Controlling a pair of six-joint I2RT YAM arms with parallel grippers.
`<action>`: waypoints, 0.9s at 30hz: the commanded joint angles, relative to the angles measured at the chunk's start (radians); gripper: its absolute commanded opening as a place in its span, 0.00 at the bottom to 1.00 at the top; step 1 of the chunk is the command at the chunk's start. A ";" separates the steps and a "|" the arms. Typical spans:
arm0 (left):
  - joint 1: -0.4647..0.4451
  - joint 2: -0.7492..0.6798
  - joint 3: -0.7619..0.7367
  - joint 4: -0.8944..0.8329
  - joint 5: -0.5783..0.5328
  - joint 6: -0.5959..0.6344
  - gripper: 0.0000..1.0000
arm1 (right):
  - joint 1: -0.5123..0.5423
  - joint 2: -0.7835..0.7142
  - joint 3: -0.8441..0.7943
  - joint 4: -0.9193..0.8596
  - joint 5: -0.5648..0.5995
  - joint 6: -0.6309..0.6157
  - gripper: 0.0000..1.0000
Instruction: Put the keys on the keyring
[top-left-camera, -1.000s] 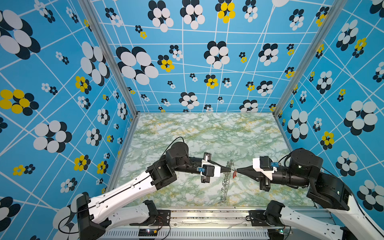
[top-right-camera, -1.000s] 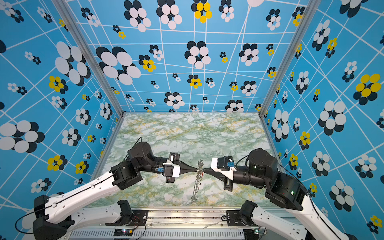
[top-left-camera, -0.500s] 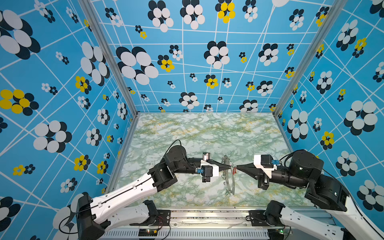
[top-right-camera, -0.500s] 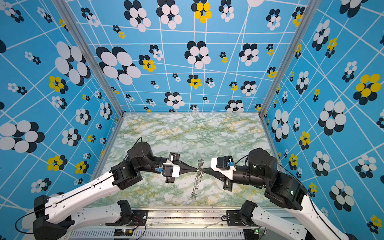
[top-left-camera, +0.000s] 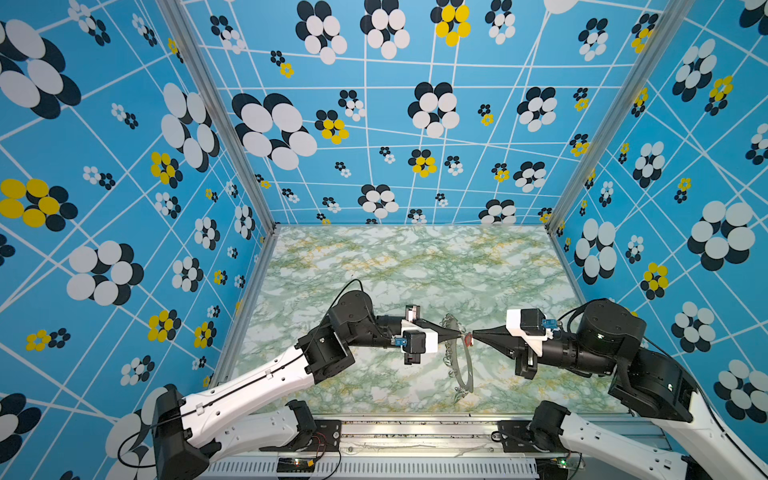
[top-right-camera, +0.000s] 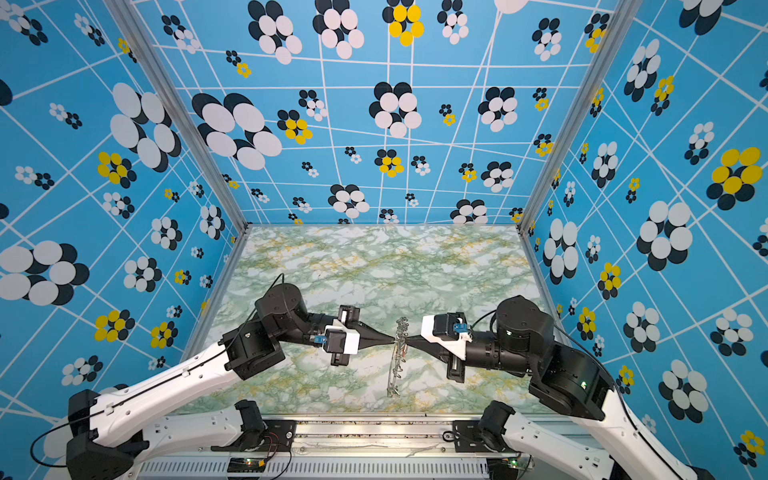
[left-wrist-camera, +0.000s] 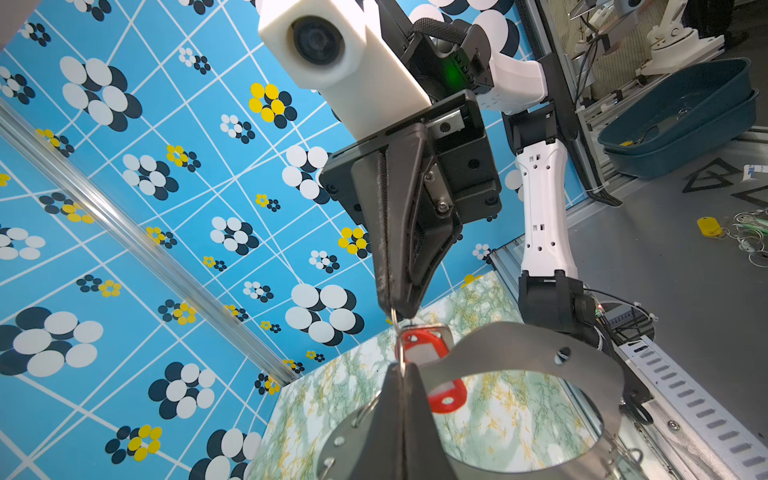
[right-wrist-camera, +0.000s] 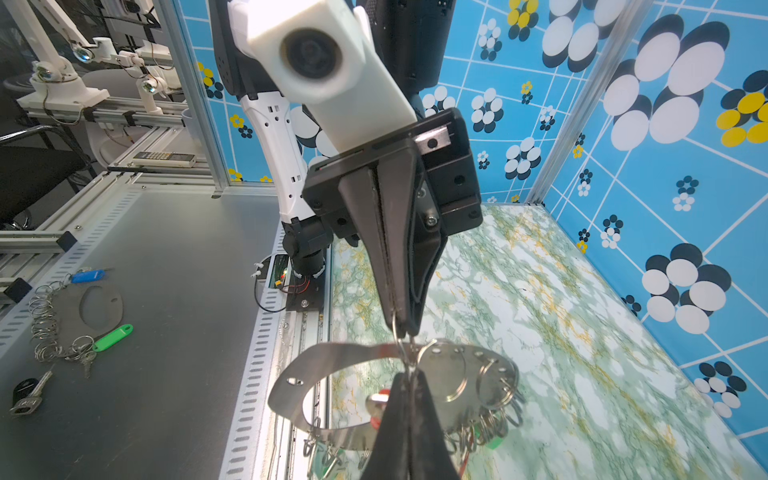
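Left gripper (left-wrist-camera: 402, 368) and right gripper (left-wrist-camera: 395, 306) sit tip to tip, jaws closed on both, each pinching the same small wire ring (left-wrist-camera: 399, 340). Can't tell if that ring belongs to the tag or the plate. Red key tag (left-wrist-camera: 446, 401) hangs just behind the tips, partly covered by the grey keyring plate (left-wrist-camera: 519, 349), which is off the marble table (left-wrist-camera: 498, 419). Outside the cell: stacked blue tubs (left-wrist-camera: 681, 124), yellow tag (left-wrist-camera: 707, 226) with loose rings on the grey bench.
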 joint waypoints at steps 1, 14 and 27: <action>-0.002 0.010 0.000 0.052 0.056 -0.019 0.00 | 0.005 0.011 0.008 0.017 0.017 0.014 0.00; -0.002 0.019 -0.006 0.067 0.066 -0.036 0.00 | 0.005 0.015 0.013 0.017 0.016 0.014 0.00; -0.002 0.020 -0.012 0.061 0.051 -0.027 0.00 | 0.005 0.006 0.019 0.017 0.032 0.014 0.00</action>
